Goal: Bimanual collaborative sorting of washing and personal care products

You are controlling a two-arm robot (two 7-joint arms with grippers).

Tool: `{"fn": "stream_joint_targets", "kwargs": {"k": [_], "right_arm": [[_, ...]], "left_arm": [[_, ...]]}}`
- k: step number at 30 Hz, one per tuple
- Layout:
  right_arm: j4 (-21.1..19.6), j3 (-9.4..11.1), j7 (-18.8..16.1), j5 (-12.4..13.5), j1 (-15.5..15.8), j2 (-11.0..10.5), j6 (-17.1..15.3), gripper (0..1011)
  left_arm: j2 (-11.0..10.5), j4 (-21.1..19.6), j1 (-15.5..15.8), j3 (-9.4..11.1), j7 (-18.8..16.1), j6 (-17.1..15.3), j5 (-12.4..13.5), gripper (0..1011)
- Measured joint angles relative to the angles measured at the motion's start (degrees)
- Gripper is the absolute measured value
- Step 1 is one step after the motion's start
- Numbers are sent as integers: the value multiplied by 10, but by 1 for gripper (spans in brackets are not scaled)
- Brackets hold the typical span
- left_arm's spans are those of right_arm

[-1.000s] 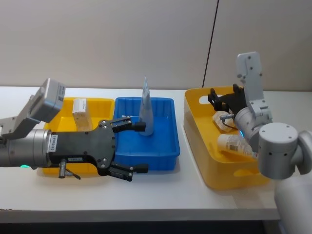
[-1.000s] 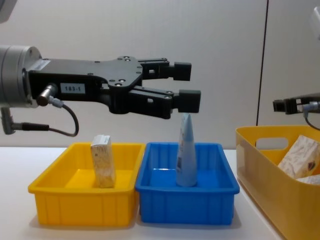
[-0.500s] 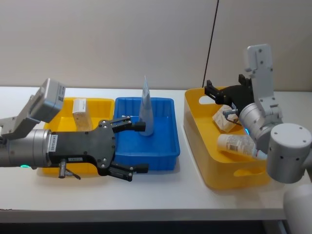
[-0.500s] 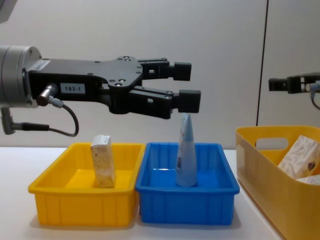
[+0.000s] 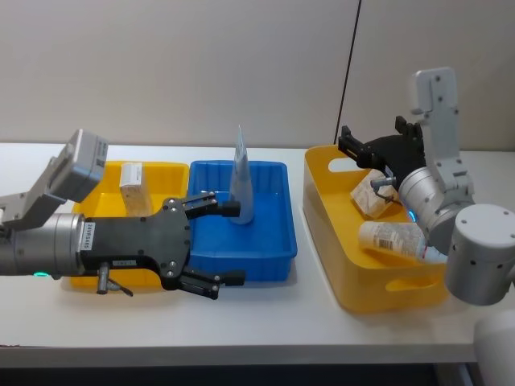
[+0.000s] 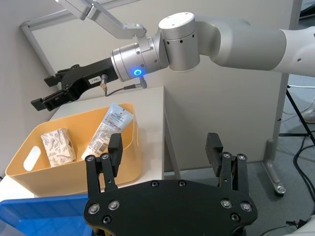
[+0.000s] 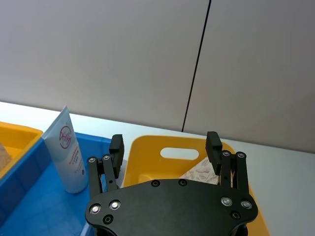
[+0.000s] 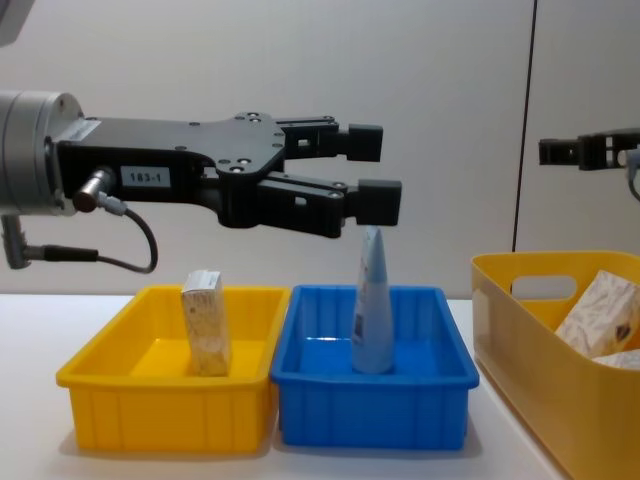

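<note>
Head view: the left gripper (image 5: pixel 219 243) hangs above the near edge of the blue tray (image 5: pixel 273 257), its fingers spread wide and holding nothing. In that tray 1 light-blue tube (image 5: pixel 241 183) stands upright on its cap, tapering to a point at the top. Just to the left, touching the blue tray, sits a yellow tray (image 5: pixel 165 170) with a small beige carton (image 5: pixel 132 186) standing upright inside.

On the right, just a narrow gap from the blue tray, is a deeper yellow bin (image 5: pixel 354 273). The right gripper (image 5: pixel 354 145) hovers over its far rim, fingers apart and empty. Inside the bin a leaf-print pack (image 5: pixel 370 195) leans against the far wall, and a white tube (image 5: pixel 390 237) lies on its side nearer the front; whether the 2 touch is hard to tell.

Chest view: the left gripper (image 8: pixel 370 175) is level with the top of the tube (image 8: pixel 372 300), with 1 finger block seemingly just above the tip, though this angle does not show whether they touch. The carton (image 8: pixel 205 320) stands clear of it in the yellow tray (image 8: pixel 150 410), and the pack (image 8: pixel 600 312) peeks over the bin's (image 8: pixel 530 380) rim.
</note>
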State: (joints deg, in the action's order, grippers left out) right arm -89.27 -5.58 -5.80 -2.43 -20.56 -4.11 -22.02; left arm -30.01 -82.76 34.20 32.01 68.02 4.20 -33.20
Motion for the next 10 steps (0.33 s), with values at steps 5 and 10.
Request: {"fn": "stream_joint_targets", "kwargs": {"k": [5,10], "right_arm": [[-5,0,-1,1,2,0,0,1002],[-7,1,-2,1,3,0,0,1002]], "left_arm": [[0,0,0,0,0,0,0,1001],[0,0,0,0,0,0,0,1001]]}}
